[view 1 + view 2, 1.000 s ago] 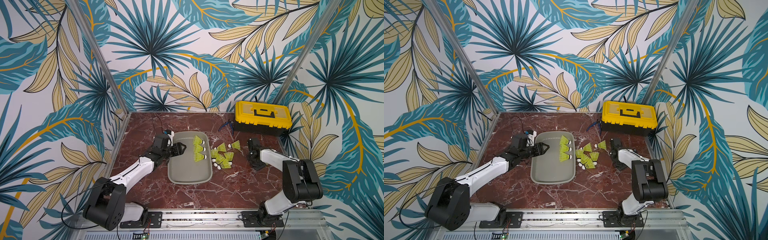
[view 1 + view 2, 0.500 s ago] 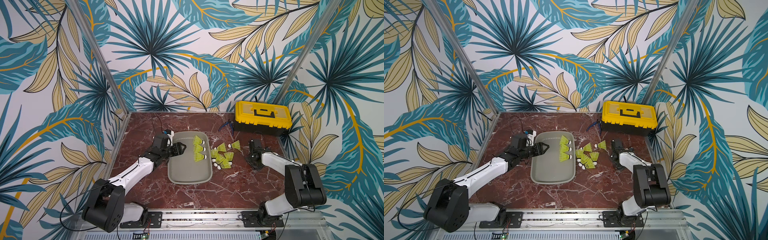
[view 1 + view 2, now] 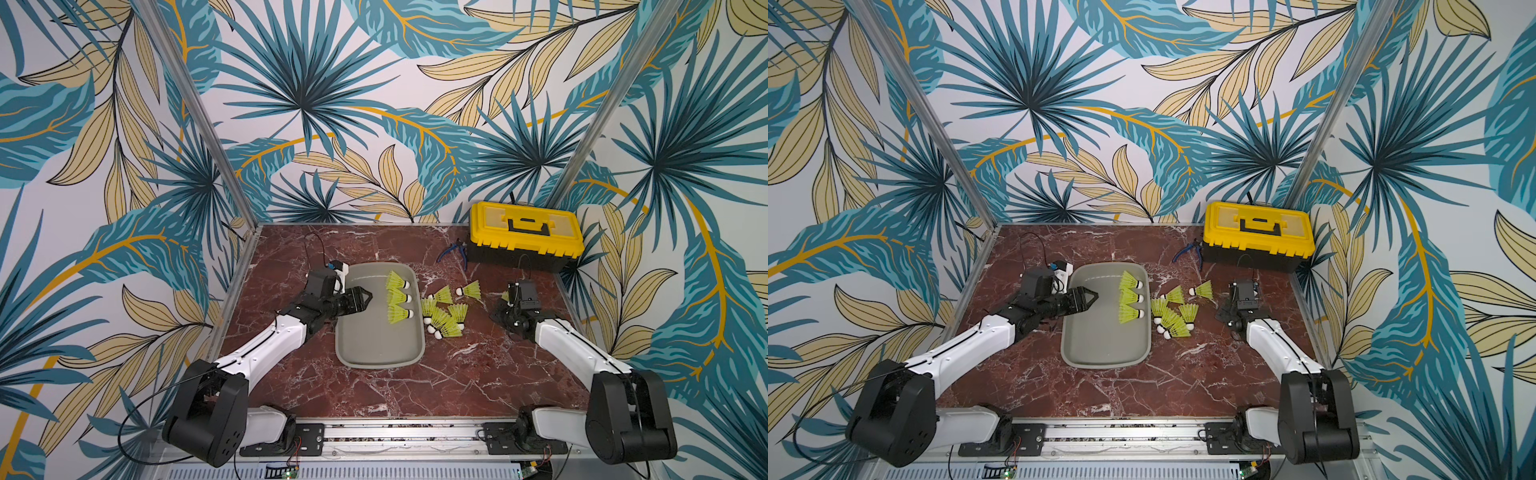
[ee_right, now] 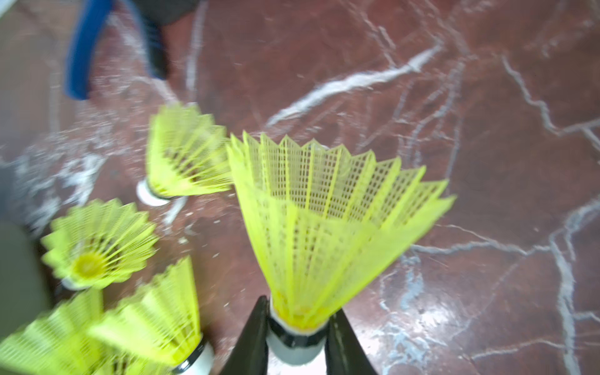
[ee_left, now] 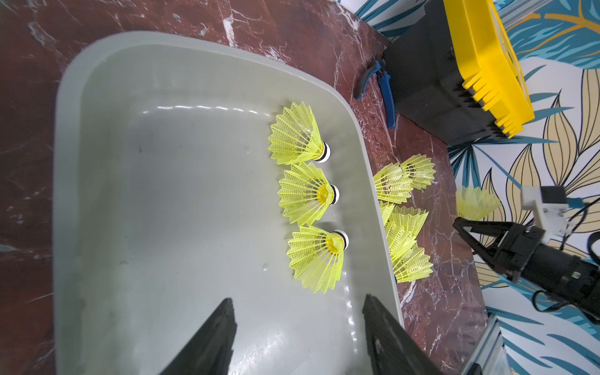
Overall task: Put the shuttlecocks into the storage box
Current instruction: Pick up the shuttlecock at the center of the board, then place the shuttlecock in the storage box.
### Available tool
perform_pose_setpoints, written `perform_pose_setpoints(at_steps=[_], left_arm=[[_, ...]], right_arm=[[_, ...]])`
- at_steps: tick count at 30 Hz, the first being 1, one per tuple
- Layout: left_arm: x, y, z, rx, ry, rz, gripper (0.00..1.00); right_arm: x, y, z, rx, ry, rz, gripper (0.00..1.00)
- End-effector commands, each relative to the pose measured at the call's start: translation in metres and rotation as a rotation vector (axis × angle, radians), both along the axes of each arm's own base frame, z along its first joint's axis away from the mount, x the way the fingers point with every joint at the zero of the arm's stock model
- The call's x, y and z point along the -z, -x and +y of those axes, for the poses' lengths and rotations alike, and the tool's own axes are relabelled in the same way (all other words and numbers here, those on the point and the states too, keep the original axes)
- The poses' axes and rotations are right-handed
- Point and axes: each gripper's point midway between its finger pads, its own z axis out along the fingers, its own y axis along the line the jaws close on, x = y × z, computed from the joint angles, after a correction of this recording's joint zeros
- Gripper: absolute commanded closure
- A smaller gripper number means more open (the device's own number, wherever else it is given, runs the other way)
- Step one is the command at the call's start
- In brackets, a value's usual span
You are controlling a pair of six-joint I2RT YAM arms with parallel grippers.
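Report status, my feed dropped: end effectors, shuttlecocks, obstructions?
Left end effector open, empty, over box. Right end effector shut on one shuttlecock. Three shuttlecocks in box, others on table. Path clear.

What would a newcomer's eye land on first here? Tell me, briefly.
The neon shuttlecocks: three lined up in the grey storage box, a loose cluster on the red marble beside it. The right gripper is shut on one more shuttlecock at its tip end; the left gripper hangs open over the box. A yellow-lidded toolbox stands at the back corner.
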Motion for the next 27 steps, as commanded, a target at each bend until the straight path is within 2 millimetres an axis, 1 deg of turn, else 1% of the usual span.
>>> perform_pose_setpoints(at_steps=[1,2,4,6,9,14,18,22,27], left_arm=[[-0.025,0.001,-0.005,0.066,0.001,-0.063,0.35],[-0.028,0.001,-0.007,0.082,0.002,-0.071,0.35],[-0.037,0.002,-0.013,0.129,0.006,-0.093,0.35],[-0.046,0.002,-0.018,0.166,0.012,-0.112,0.35],[-0.061,0.003,-0.027,0.232,0.017,-0.141,0.35],[-0.081,0.007,-0.039,0.329,0.0,-0.172,0.35],[-0.097,0.013,-0.054,0.431,0.014,-0.195,0.35],[-0.107,0.018,-0.069,0.517,-0.008,-0.228,0.35],[-0.119,0.027,-0.084,0.609,-0.007,-0.271,0.35]], right_arm=[[-0.016,-0.003,0.029,-0.203,-0.036,-0.079,0.99],[-0.026,-0.01,0.038,-0.249,-0.052,-0.141,0.99],[-0.039,-0.012,0.057,-0.349,-0.097,-0.238,0.99],[-0.05,-0.011,0.072,-0.429,-0.116,-0.32,0.99],[-0.059,-0.007,0.088,-0.537,-0.116,-0.361,0.99],[-0.062,0.005,0.119,-0.741,-0.089,-0.366,1.0],[-0.064,0.016,0.146,-0.892,-0.065,-0.358,1.0],[-0.059,0.025,0.174,-1.021,-0.06,-0.314,1.0],[-0.054,0.035,0.205,-1.158,-0.074,-0.276,1.0]])
